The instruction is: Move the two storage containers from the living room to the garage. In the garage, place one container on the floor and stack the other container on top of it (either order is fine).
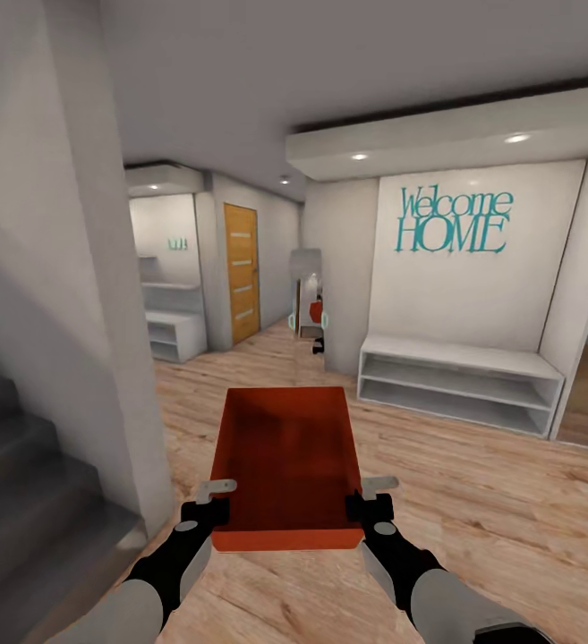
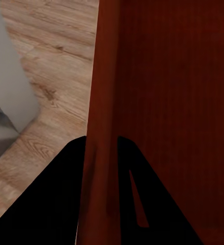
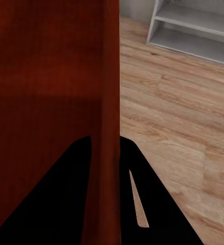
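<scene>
- Bin (image 1: 285, 465) hangs between both grippers, long axis running straight ahead.
- Left gripper (image 1: 211, 512) pinches its left wall; right gripper (image 1: 365, 508) pinches its right wall.
- Wood floor (image 1: 472, 501) lies below; garage not reached yet, judging by hallway.

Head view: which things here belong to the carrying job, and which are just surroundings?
Job:
- bin
- left gripper, shut on bin's side wall
- right gripper, shut on opposite wall

Surroundings:
- white shelf
- "Welcome HOME" sign
- wooden door
- stairs
</scene>
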Robot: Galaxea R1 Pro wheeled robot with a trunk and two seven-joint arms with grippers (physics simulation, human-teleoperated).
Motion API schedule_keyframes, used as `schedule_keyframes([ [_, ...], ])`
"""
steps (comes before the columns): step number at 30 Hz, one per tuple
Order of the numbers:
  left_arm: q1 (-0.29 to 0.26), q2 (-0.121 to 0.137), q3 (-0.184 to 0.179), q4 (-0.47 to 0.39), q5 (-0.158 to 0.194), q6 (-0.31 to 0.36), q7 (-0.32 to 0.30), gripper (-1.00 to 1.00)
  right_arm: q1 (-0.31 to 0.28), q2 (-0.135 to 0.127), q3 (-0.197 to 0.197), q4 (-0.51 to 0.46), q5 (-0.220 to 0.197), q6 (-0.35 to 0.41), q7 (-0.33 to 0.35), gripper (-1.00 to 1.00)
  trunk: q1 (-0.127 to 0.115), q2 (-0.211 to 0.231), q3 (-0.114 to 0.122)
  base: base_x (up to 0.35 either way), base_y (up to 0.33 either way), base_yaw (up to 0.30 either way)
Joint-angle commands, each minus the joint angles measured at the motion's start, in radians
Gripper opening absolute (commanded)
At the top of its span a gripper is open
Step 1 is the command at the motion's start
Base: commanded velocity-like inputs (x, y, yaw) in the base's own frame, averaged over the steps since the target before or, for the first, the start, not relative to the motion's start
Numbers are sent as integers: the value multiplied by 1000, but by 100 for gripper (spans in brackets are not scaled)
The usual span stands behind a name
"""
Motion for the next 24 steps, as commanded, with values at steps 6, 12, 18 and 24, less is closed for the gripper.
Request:
schedule_keyframes([
  [6, 0, 45, 1, 2, 0, 1, 7, -100, -2, -3, -17, -5, 16, -3, -9, -100, 1, -1, -2, 323, 0, 0],
  [12, 0, 44, 1, 2, 0, 1, 7, -100, -2, -3, -17, -5, 16, -3, -9, -100, 1, -1, -2, 323, 0, 0],
  [18, 0, 45, 1, 2, 0, 1, 7, -100, -2, -2, -17, -5, 16, -3, -9, -100, 1, -1, -2, 323, 0, 0],
  [24, 0, 45, 1, 2, 0, 1, 7, -100, -2, -2, -17, -5, 16, -2, -9, -100, 1, -1, -2, 323, 0, 0],
])
